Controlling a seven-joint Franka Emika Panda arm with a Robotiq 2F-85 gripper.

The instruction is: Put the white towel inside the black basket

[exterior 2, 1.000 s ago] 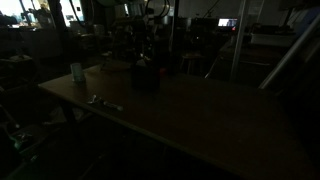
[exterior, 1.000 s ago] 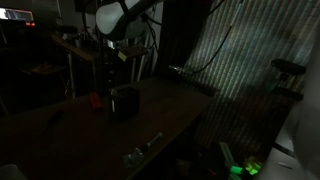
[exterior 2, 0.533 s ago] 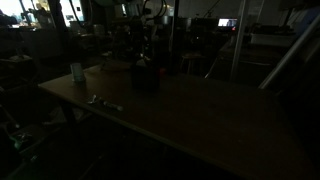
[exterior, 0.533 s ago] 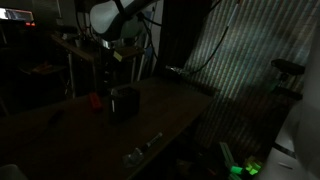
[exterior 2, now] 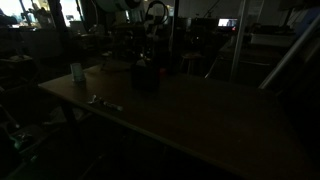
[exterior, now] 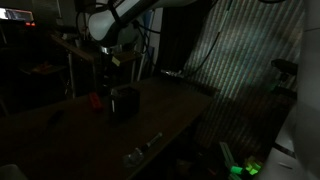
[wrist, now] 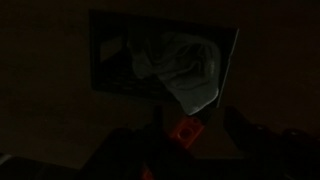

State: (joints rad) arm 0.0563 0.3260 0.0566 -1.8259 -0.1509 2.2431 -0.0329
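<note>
The scene is very dark. The black basket point(wrist: 110, 60) fills the upper wrist view, and the white towel point(wrist: 180, 65) lies crumpled inside it. The basket also stands on the table in both exterior views point(exterior: 124, 102) point(exterior 2: 145, 78). My gripper point(wrist: 190, 150) hangs above the table just beside the basket. Its two dark fingers are spread apart with nothing between them. A small red object point(wrist: 185, 132) lies on the table below the fingers, next to the basket, and also shows in an exterior view point(exterior: 96, 99).
A pale cup point(exterior 2: 76, 72) stands near a table corner. A small light tool point(exterior 2: 102, 101) lies near the table edge and shows in both exterior views point(exterior: 142, 150). Cluttered benches and cables stand behind the table point(exterior 2: 200, 120).
The arm has barely moved, only sinking a little. The basket, the towel and the red object have not moved.
</note>
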